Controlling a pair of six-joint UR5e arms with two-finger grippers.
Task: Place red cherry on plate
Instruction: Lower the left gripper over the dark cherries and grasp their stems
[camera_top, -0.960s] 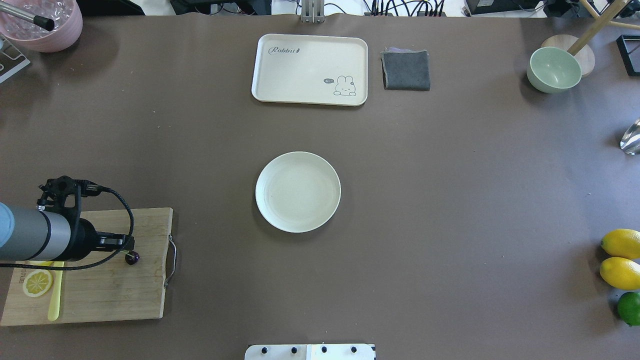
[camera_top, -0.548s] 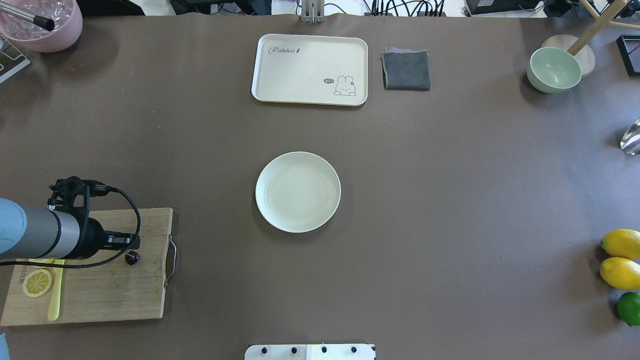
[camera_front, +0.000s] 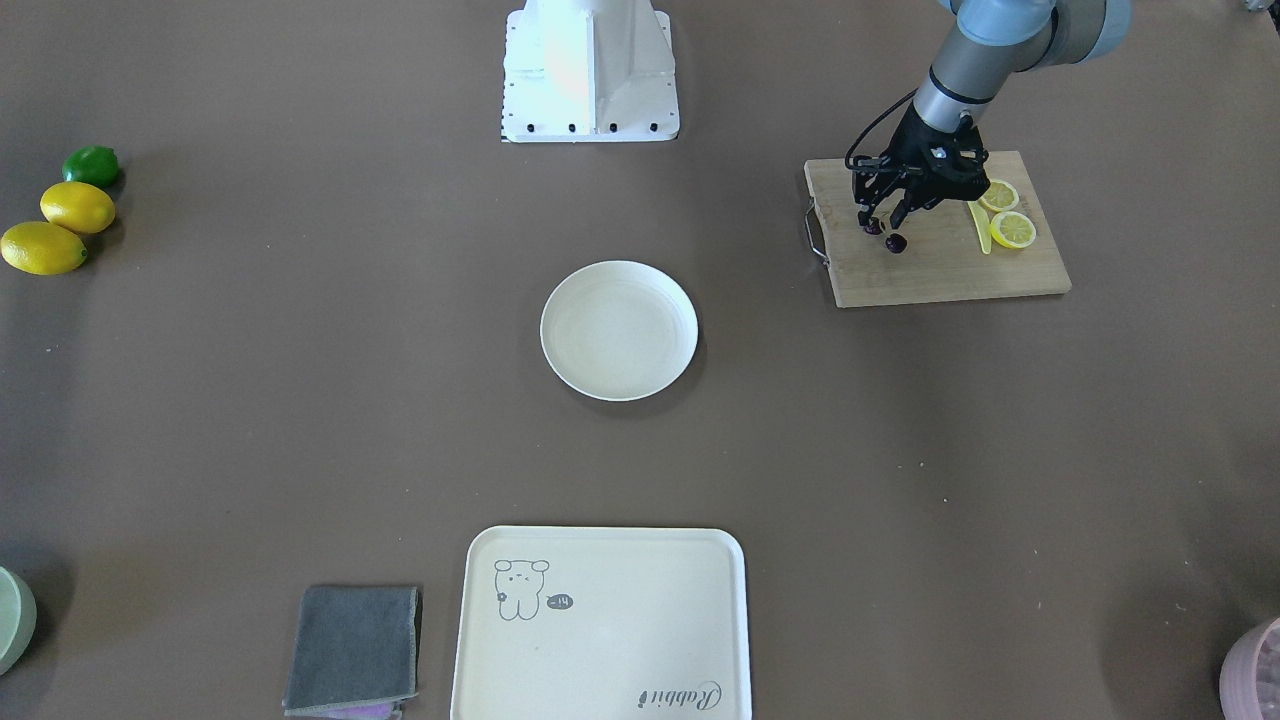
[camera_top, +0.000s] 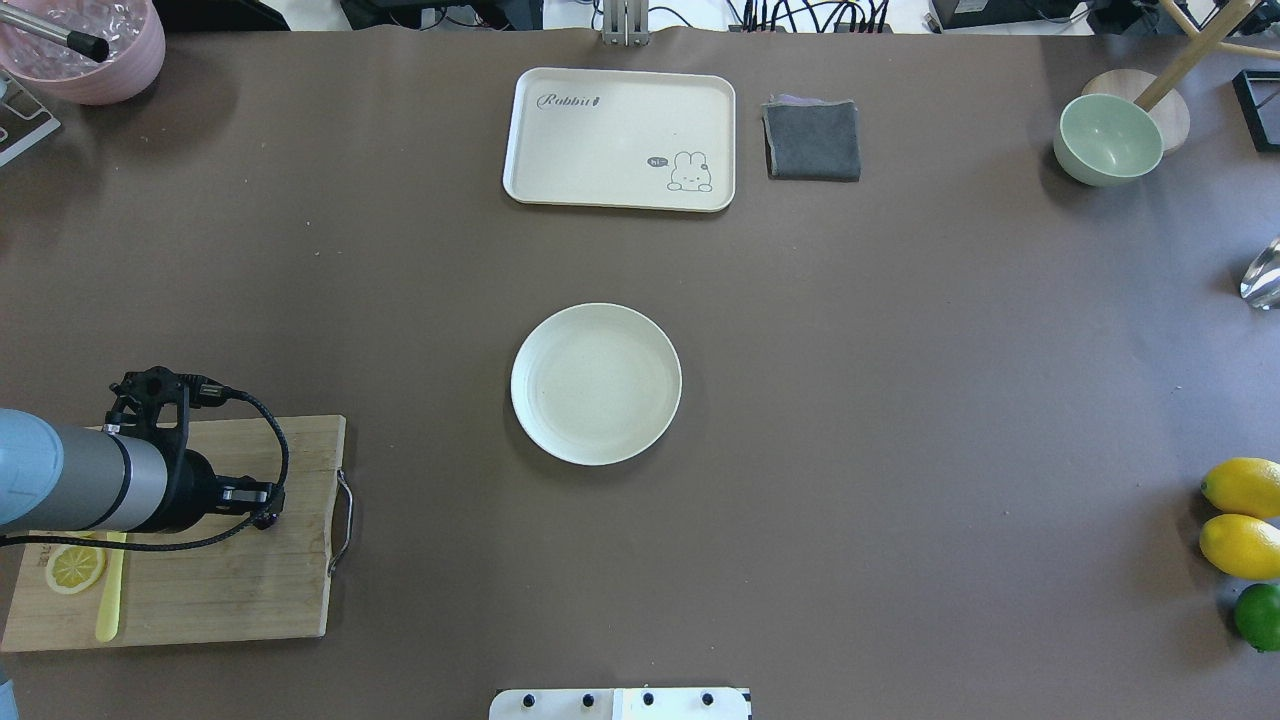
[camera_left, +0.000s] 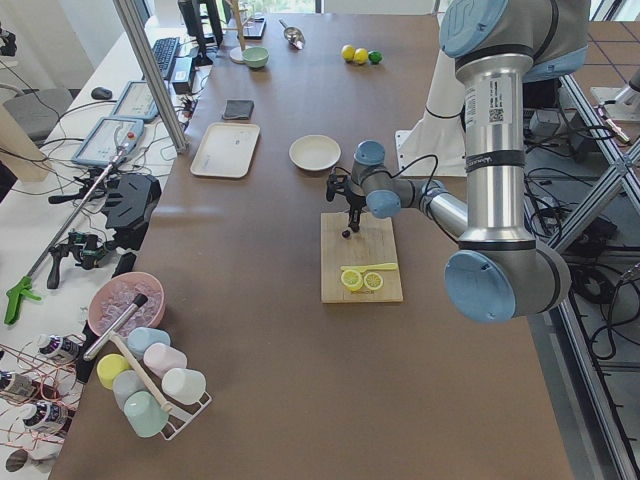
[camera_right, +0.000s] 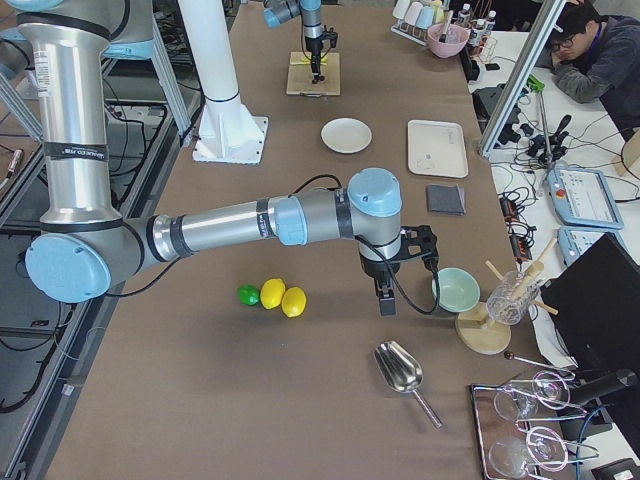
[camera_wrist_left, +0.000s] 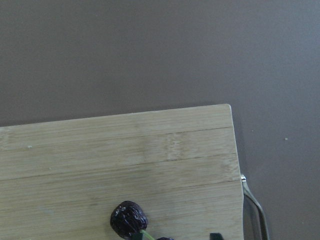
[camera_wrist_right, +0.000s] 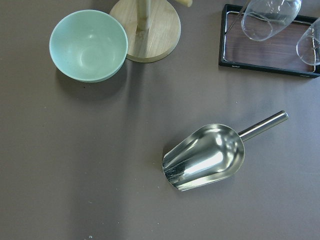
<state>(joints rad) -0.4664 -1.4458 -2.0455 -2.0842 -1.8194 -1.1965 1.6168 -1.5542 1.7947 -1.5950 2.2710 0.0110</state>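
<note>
- Dark maroon, near-black pair of tiny round cherries on a thin pale-green stem, the red cherry (camera_front: 896, 243), lies on the pale bamboo cutting board (camera_top: 220, 590). It's toward the board's metal-handle end, i.e. the end facing the plate.
- The black two-finger left gripper (camera_front: 884, 214) points down right over the cherry. Its jaws look parted in the front view, w/ the pair at the fingertips, and nothing looks clamped.
- Left wrist view: one cherry sits at the bottom edge and the stem runs off-frame toward the fingers, so the target is under the tool, not ahead of it.
- Long axis of the pair runs diagonally across the board in the front view, w/ one cherry closer to the handle end. Can't tell whether the stem crosses the finger gap squarely.
- The round shallow cream-white plate (camera_top: 596, 384) is bare, mid-table and well apart from the board. It lies to the robot's right of the left gripper and a bit farther out from the base.
- The right gripper (camera_right: 386, 303) hangs at the table's far right end, near a mint-green bowl (camera_wrist_right: 87, 46) and a steel scoop (camera_wrist_right: 205, 157). Can't tell if it's open or closed.
- The left arm is by far the nearer to the cherry.
- Judgement: this is the grasp step, no lift yet. Next it needs to close on the stem or fruit, then carry rightward to the plate.
</note>
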